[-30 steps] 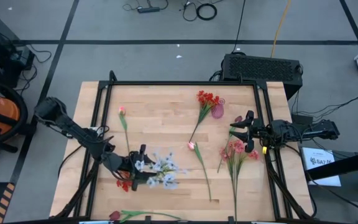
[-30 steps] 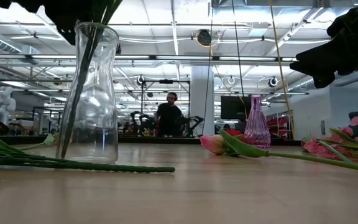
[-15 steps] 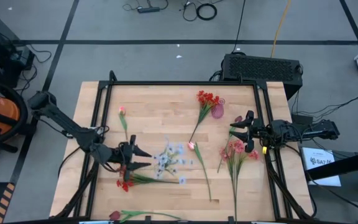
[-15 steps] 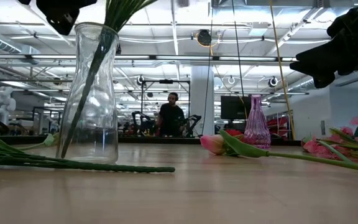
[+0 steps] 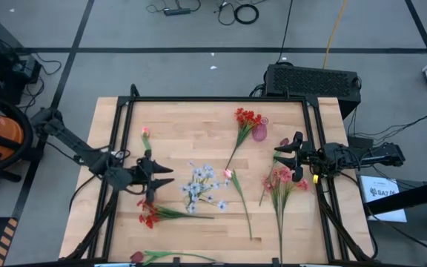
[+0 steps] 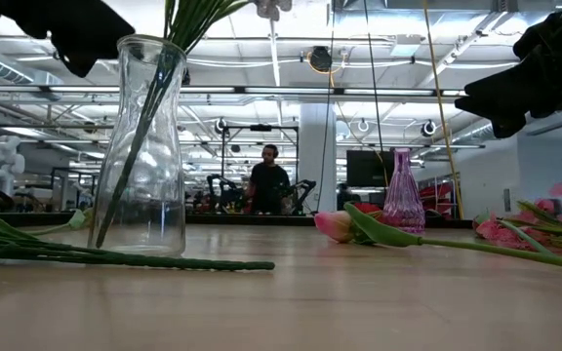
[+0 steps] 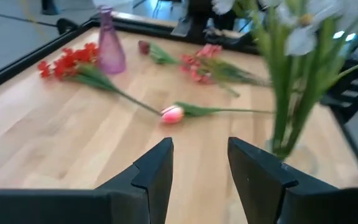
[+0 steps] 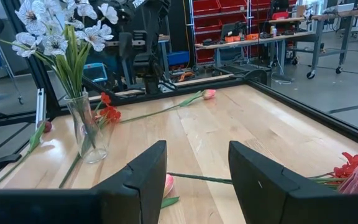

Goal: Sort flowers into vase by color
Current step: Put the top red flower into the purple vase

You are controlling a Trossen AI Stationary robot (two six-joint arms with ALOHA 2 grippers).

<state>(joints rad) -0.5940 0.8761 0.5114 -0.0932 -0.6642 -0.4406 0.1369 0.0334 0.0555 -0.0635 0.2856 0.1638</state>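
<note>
A spray of pale blue-white flowers (image 5: 202,185) stands with its stems in a clear glass vase (image 6: 144,146) left of the table's middle. My left gripper (image 5: 167,176) is open just left of that vase, holding nothing and pointing at it (image 7: 201,146). A red spray (image 5: 153,215) lies near the vase. By the small pink vase (image 5: 259,132) at the far right lies another red spray (image 5: 247,117). A pink tulip (image 5: 228,173) and a pink spray (image 5: 280,178) lie on the table in front of my open right gripper (image 5: 279,157).
A pink tulip (image 5: 145,132) lies at the far left and a red bud on a stem (image 5: 137,257) at the near edge. A dark red bud (image 5: 284,142) lies near my right gripper. A black frame (image 5: 213,99) rims the table. A person (image 6: 266,180) stands in the room beyond.
My left gripper has drawn back from the clear vase toward the table's left and far side, rising a little and tipping up nearer to level. The pale flower heads have swung toward the far edge, and the spray now stands up out of the vase.
</note>
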